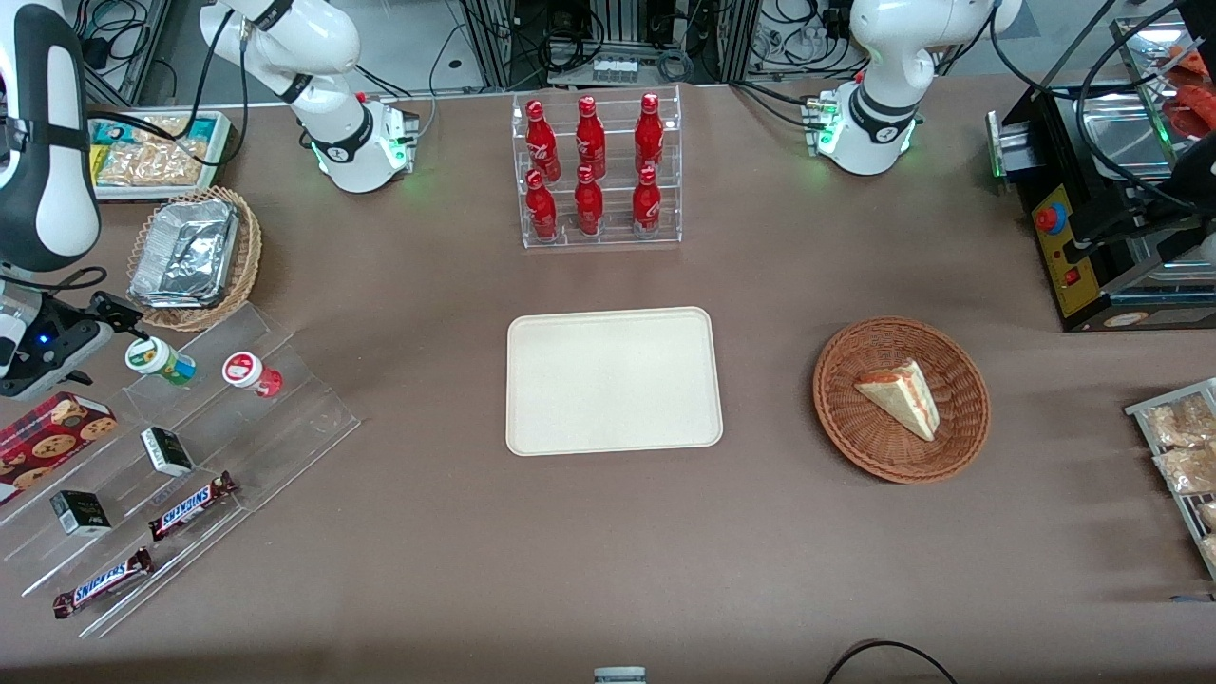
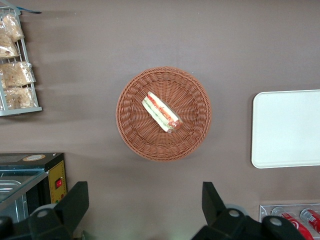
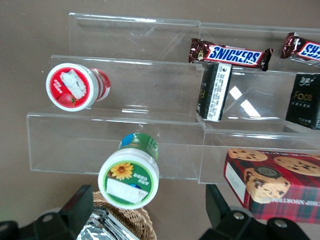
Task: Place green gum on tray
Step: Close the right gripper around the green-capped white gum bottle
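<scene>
The bench (image 1: 608, 551) is covered in brown material and carries all items. The tray (image 1: 613, 380) lies flat at the centre of the bench, nearer the front camera than the clear rack of red bottles (image 1: 597, 171). Its surface is bare. A round wicker basket (image 1: 901, 399) holding a sandwich wedge (image 1: 901, 397) sits beside the tray, toward the parked arm's end.

Toward the working arm's end, a clear stepped acrylic display (image 1: 180, 456) holds the small goods. A second wicker basket (image 1: 195, 261) with foil containers sits just beside the display, farther from the front camera.

The gripper (image 1: 123, 323) hovers at the upper step of the display, its jaws spread and apart from the green gum (image 1: 160, 360), with nothing between them. In the right wrist view the two jaws stand to either side of the green gum (image 3: 129, 172), which rests on the display step. The red gum bottle (image 3: 75, 86) stands on the next step, near the green one. Snickers bars (image 1: 190, 505), small black boxes (image 1: 166, 450) and a cookie box (image 3: 272, 182) occupy the remaining steps.
</scene>
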Controlling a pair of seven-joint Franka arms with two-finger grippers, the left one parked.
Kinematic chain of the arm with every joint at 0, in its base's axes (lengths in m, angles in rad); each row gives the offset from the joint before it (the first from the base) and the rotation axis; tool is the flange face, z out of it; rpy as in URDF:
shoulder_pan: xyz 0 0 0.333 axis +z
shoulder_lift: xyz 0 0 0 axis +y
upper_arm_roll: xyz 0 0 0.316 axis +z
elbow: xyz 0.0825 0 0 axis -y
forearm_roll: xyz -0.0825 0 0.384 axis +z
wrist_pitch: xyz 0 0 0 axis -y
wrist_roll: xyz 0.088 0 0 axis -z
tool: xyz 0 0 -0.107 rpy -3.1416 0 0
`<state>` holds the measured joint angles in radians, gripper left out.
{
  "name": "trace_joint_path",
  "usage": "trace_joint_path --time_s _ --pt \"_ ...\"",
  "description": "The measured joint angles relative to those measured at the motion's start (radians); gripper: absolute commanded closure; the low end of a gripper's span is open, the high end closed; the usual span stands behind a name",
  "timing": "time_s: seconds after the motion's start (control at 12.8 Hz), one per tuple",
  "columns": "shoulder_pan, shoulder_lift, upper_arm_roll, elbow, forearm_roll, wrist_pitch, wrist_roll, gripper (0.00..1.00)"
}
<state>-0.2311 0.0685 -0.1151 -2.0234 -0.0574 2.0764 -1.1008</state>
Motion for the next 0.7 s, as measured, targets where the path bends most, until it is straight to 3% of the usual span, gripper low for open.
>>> trace_joint_path --time_s 0.62,0.7 --pt "-0.002 0.023 0.000 -0.049 0.030 0.038 0.008 0.02" --pt "-0.006 0.024 0.000 -0.058 0.030 0.048 0.010 0.18"
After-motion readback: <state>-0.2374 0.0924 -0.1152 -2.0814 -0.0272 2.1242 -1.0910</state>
